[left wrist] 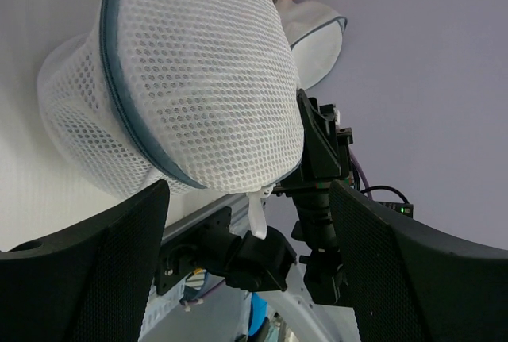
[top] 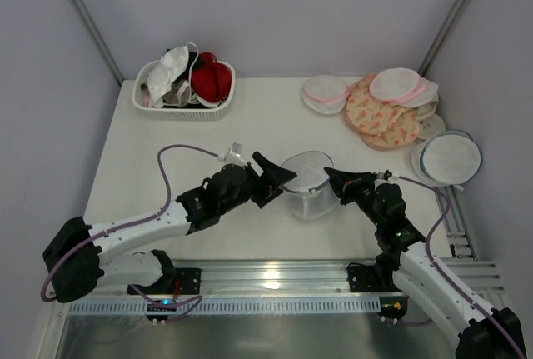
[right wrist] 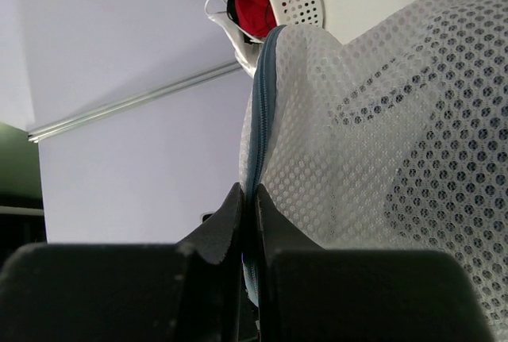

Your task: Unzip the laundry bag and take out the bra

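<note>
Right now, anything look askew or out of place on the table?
The grey-rimmed disc at back right seems to hang past the table edge. A white bra heaps over the basket rim. The laundry bag looks tipped up, its zip rim pinched by the right fingers.

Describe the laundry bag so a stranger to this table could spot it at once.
Find the white table, then look at its middle, beyond the metal rail. The laundry bag there is a domed white mesh pouch with a grey-blue zip rim. Unlike the flat grey-rimmed disc and pink-rimmed rounds to the right, it is puffed up.
</note>
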